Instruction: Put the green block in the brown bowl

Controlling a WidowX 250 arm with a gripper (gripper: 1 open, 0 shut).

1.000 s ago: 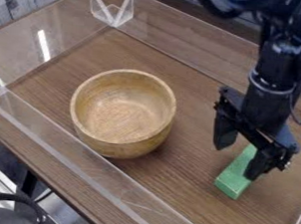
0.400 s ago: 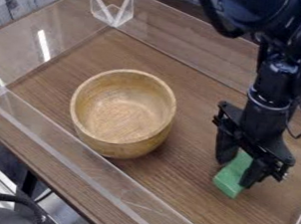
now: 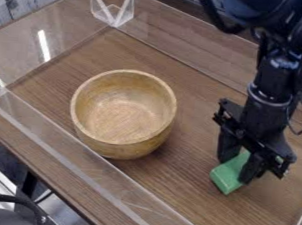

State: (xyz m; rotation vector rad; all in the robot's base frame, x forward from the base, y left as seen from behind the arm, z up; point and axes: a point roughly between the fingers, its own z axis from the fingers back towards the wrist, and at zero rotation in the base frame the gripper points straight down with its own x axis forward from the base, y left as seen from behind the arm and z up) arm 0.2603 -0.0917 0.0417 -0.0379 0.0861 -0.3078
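The green block is just being lifted off the wooden table at the lower right, its far end covered by my gripper. The black gripper points straight down with one finger on each side of the block, close against it. The fingers are holding the block. The brown bowl stands empty to the left of the gripper, about a hand's width away, with its thick rim and grain visible.
Clear acrylic walls fence the wooden table on all sides. A small clear bracket stands at the back wall. Bare wood lies between the bowl and the gripper.
My gripper has come down over the green block and its fingers have drawn in beside it. The block looks shorter now, more of it hidden under the fingers. The bowl has not moved.
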